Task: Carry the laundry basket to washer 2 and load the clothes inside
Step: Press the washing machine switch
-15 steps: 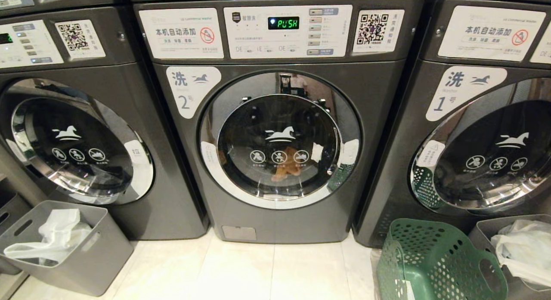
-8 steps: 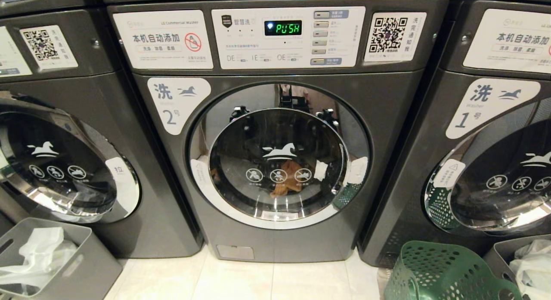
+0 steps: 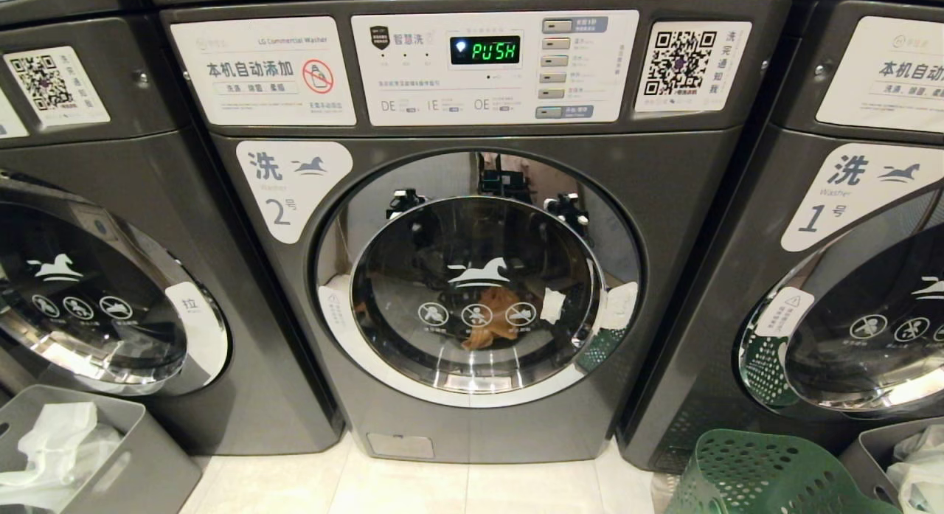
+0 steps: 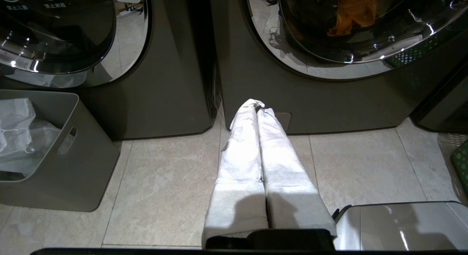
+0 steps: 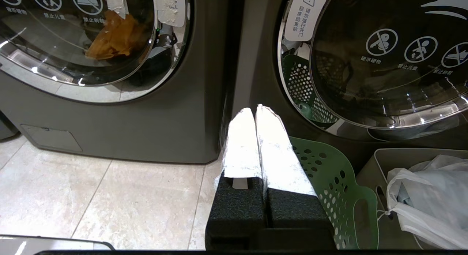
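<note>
From the head view, washer 2 (image 3: 472, 278) stands right in front, its round door closed, and a yellow-orange cloth (image 3: 490, 326) shows behind the glass. The laundry basket (image 3: 767, 477) sits on the floor by the front corner of washer 1 (image 3: 855, 278), off to the right. No arm shows here. Three washers show: washer 2, washer 1 and a third washer (image 3: 110, 293) on the left. There is one green basket and two grey bins, the left bin (image 3: 140, 462) and the right bin (image 3: 877, 462), each with a white bag. In the left wrist view, the left gripper (image 4: 257, 105) hangs over the floor tiles, low in front of washer 2, its two white-wrapped fingers pressed together and holding nothing. In the right wrist view, the right gripper (image 5: 256, 112) hangs over the near rim of the basket, fingers pressed together too, holding nothing. What could go wrong: the door looks closed, so more clothes cannot go in until it opens. I cannot see inside the basket, so clothes may be left there. A grey bin stands just beside the basket, and a reach could catch its bag.
</note>
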Controlling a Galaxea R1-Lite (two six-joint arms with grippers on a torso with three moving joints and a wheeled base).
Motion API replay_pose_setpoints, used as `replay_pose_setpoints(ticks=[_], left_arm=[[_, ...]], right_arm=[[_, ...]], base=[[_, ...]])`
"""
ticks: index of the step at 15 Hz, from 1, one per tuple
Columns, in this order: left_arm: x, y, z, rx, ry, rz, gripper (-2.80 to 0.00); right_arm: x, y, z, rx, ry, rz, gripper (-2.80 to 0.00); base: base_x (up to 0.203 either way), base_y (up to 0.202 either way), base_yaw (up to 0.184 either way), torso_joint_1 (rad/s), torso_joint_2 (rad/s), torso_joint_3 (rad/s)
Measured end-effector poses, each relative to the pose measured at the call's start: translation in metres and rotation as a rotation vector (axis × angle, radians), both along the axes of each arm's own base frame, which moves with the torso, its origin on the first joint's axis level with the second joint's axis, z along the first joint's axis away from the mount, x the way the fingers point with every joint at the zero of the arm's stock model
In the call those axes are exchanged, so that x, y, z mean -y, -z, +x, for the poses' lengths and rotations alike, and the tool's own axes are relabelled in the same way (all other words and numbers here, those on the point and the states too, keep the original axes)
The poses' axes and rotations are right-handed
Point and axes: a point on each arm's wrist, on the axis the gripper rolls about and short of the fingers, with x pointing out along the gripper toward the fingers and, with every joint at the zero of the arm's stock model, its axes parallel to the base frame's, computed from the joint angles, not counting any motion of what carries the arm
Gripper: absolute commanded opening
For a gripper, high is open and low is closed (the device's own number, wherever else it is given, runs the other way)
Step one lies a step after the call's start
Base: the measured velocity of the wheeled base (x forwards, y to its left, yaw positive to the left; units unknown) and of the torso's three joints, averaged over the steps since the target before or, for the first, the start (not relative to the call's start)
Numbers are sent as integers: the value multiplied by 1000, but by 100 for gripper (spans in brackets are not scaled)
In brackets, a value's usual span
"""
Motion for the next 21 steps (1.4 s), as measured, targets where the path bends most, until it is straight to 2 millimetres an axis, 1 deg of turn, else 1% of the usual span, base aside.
replay_pose_setpoints(ticks=[5, 13, 21], left_arm=[[0, 0, 0, 0, 4, 4, -280], [0, 0, 0, 1, 1, 1, -280], [0, 0, 0, 2, -16, -25, -280]], right_arm=[[0, 0, 0, 1, 0, 1, -280], [0, 0, 0, 1, -1, -2, -280], [0, 0, 0, 1, -1, -4, -280]], base=[[0, 0, 0, 0, 0, 11], [0, 0, 0, 1, 3, 165], [0, 0, 0, 0, 1, 12]])
